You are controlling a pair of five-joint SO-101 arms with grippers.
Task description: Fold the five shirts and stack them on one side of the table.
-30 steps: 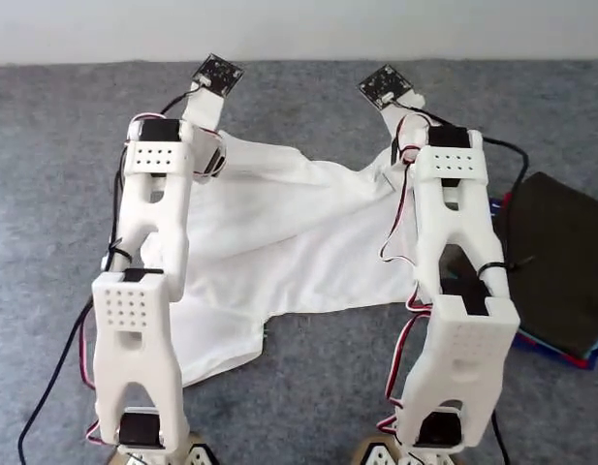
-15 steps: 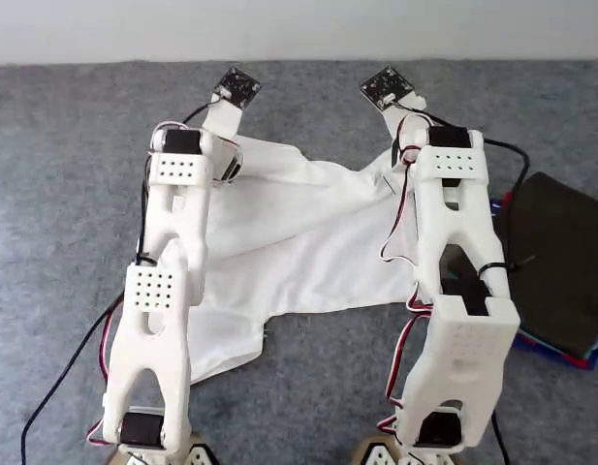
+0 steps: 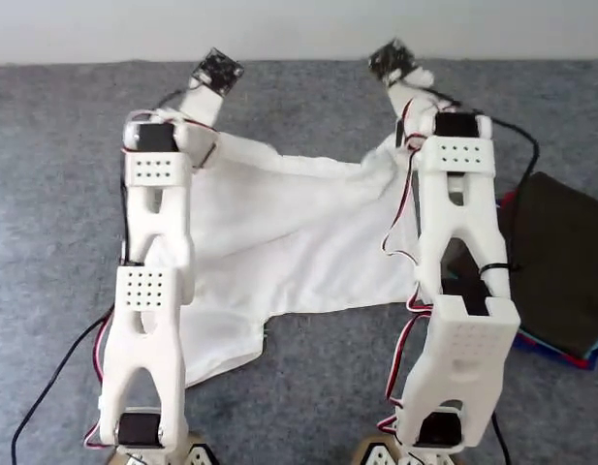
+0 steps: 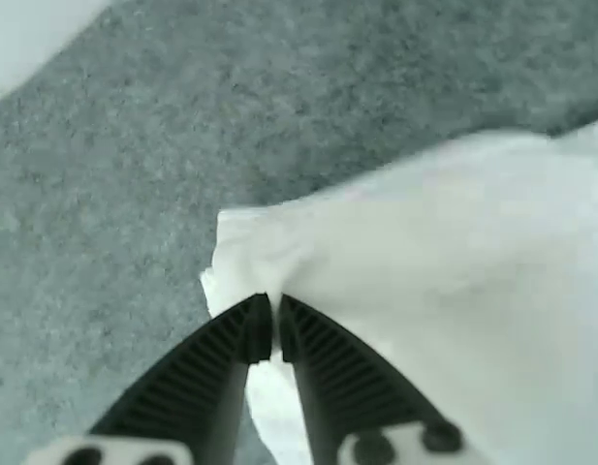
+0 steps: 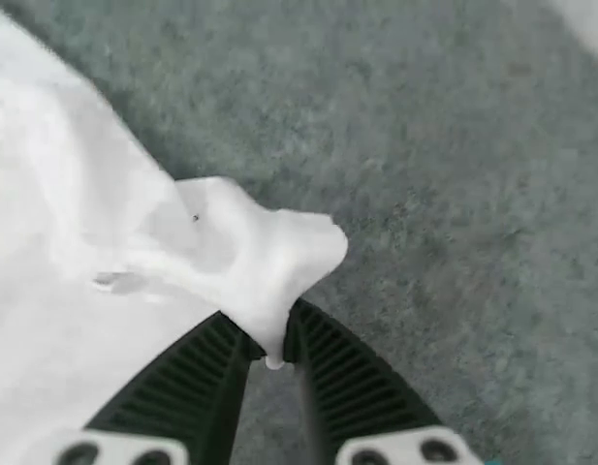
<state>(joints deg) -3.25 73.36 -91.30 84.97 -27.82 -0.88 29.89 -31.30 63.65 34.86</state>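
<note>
A white shirt [image 3: 289, 242] lies spread over the grey table between my two arms, its far edge lifted. My left gripper [image 4: 265, 325] is shut on the shirt's far left corner [image 4: 250, 252], held above the carpet. On the far right corner [image 5: 269, 262] my right gripper [image 5: 269, 354] is shut, with a bunch of cloth sticking out past its black fingers. Seen from above, both arms stretch toward the far side of the table, the cloth stretched between their wrists.
A folded dark shirt [image 3: 560, 262] rests on a small stack with blue and red edges at the right side of the table. The grey carpeted surface [image 3: 56, 194] is bare to the left and along the far edge.
Both arms have pushed farther toward the far side, lifting and pulling the shirt's far edge taut. The left arm swung right and then back left.
</note>
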